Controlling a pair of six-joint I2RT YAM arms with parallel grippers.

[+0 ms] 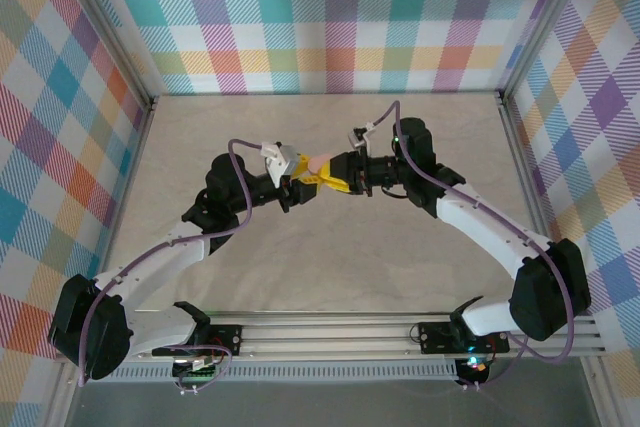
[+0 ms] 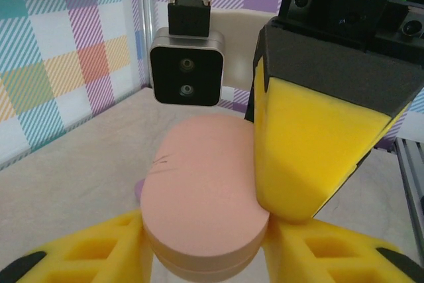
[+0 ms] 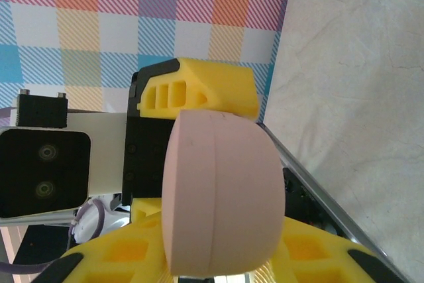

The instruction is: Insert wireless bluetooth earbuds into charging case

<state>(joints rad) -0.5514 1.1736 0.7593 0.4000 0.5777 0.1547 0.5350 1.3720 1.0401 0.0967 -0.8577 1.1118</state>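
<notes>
A salmon-pink oval charging case (image 1: 318,163) hangs closed in mid-air over the table's middle, where both grippers meet. In the left wrist view the case (image 2: 205,197) sits between my left gripper's (image 2: 205,256) yellow fingers, which hug its sides with no gap showing. A yellow finger (image 2: 311,144) of the right gripper presses its right flank. In the right wrist view the case (image 3: 218,197) stands on edge between my right gripper's (image 3: 212,256) fingers, its lid seam closed, with a left finger (image 3: 205,87) behind it. The earbuds are hidden; a small purple bit (image 2: 139,190) peeks out behind the case.
The beige table (image 1: 330,257) is fenced by metal rails (image 1: 520,177) and plaid walls. Both arms (image 1: 470,217) reach inward from the near corners. The right wrist's camera block (image 2: 187,76) hangs just beyond the case.
</notes>
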